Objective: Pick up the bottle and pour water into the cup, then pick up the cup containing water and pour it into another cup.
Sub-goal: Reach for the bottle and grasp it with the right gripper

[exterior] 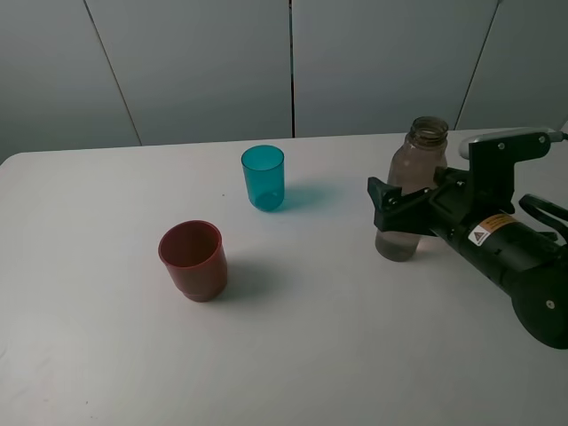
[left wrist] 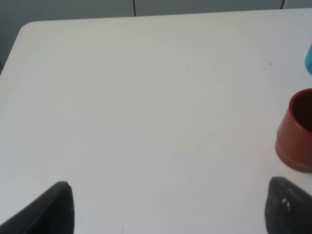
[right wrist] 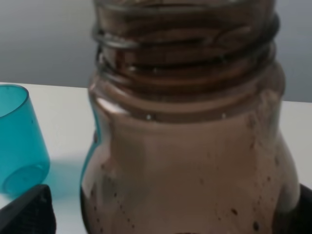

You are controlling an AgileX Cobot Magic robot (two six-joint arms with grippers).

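The smoky grey-brown bottle stands upright, uncapped, on the right of the white table. My right gripper is open, with one jaw on each side of the bottle's body. In the right wrist view the bottle fills the frame, with a small gap showing beside one finger. The teal cup stands upright left of the bottle, and also shows in the right wrist view. The red-brown cup stands nearer the front left. My left gripper is open and empty over bare table, with the red-brown cup off to one side.
The white table ends at a grey panelled wall behind it. The right arm's black body lies along the table's right side. A sliver of the teal cup shows in the left wrist view.
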